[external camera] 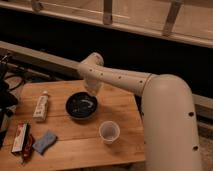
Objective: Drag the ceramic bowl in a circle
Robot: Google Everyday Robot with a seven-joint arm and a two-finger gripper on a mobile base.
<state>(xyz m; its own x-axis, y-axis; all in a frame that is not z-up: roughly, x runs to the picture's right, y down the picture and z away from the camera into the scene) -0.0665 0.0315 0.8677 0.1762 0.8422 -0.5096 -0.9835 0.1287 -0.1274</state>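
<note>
A dark ceramic bowl [81,106] sits on the wooden table [65,145], near its middle. My white arm reaches in from the right and bends down over the bowl's far right rim. The gripper [92,91] hangs at that rim, touching or just inside it.
A clear plastic cup [109,132] stands in front of the bowl to the right. A white bottle [41,106] lies left of the bowl. A blue sponge [44,142] and a red-and-white packet [20,137] lie at the front left. Dark equipment stands off the table's left edge.
</note>
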